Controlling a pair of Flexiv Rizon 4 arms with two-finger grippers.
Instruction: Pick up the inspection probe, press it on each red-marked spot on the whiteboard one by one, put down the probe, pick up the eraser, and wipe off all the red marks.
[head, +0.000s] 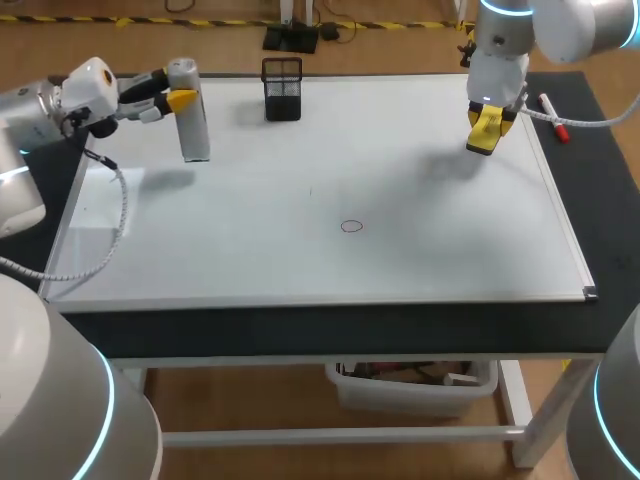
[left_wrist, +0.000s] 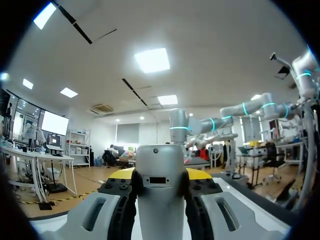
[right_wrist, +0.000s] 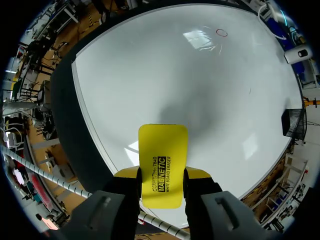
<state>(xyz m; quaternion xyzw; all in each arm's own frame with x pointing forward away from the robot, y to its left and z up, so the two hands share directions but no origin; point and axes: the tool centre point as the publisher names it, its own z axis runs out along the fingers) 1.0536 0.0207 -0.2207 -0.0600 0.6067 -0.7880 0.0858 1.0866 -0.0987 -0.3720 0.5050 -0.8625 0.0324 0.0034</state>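
The grey inspection probe (head: 195, 128) stands upright over the whiteboard's (head: 430, 255) far left corner, and my left gripper (head: 184, 95) is shut on its top. In the left wrist view the probe (left_wrist: 160, 190) fills the gap between the yellow-tipped fingers (left_wrist: 199, 174). My right gripper (head: 491, 113) hangs above the board's far right part, shut on the yellow eraser (head: 483, 135). Ahead of the right gripper (right_wrist: 161, 176), the eraser (right_wrist: 162, 155) points down at the board. A single small red circle (head: 351, 226) is drawn near the board's middle; the right wrist view shows this red circle (right_wrist: 221, 33) far ahead of the eraser.
A black mesh holder (head: 282, 88) stands at the board's far edge, right of the probe. A red-capped marker (head: 553, 117) lies on the dark mat (head: 600, 170) beyond the board's right edge. A cable (head: 118, 215) from my left arm drapes over the board's left side.
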